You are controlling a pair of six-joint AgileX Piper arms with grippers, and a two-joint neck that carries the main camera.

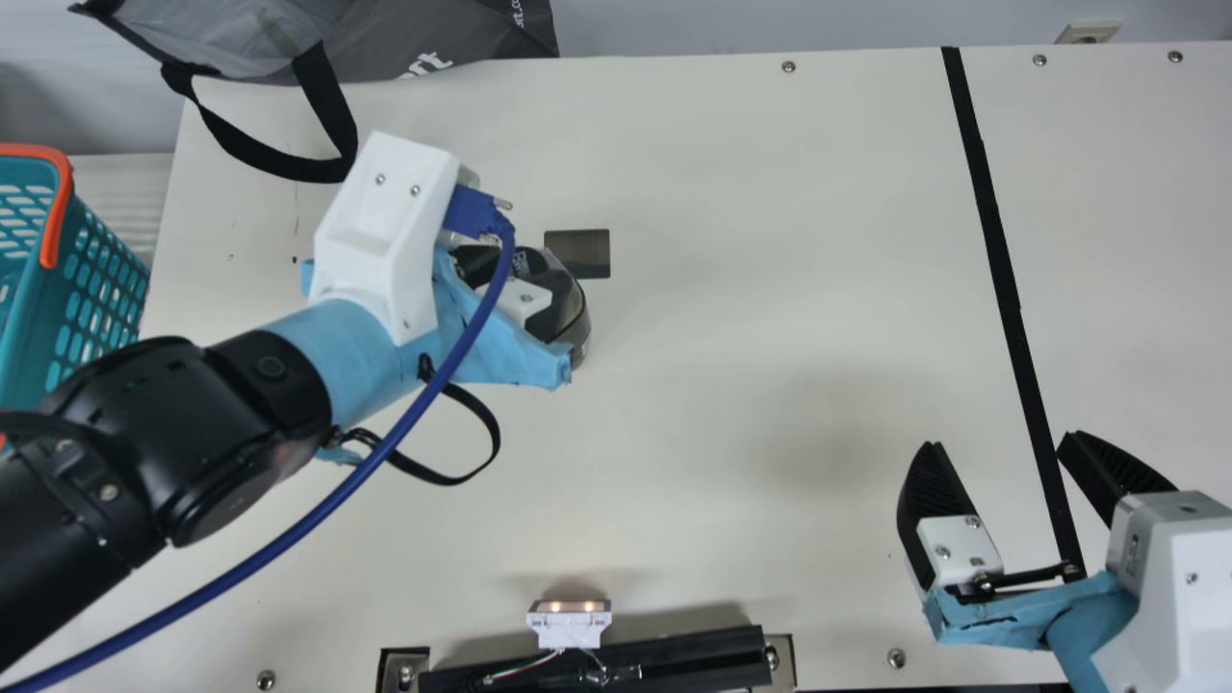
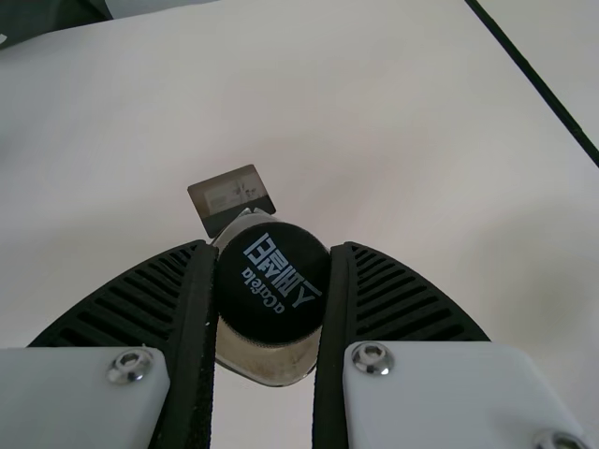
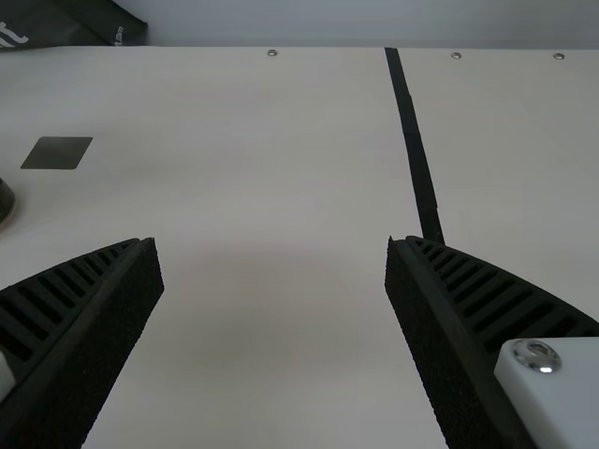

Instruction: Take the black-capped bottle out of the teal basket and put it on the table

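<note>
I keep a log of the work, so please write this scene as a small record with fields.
Bottle: outside the basket, contact with table uncertain
Left gripper: closed on the bottle's black cap
Right gripper: open, empty
Teal basket: main view's left edge
Dark flat card: on the table, near the bottle

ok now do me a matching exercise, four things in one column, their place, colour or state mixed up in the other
1. black-capped bottle
2. basket
3. right pincer
4. bag

A. open, nothing between its fingers
B. by the table's far edge
C. between the left pincer's fingers
D. teal

Pairs: 1-C, 2-D, 3-A, 4-B
</note>
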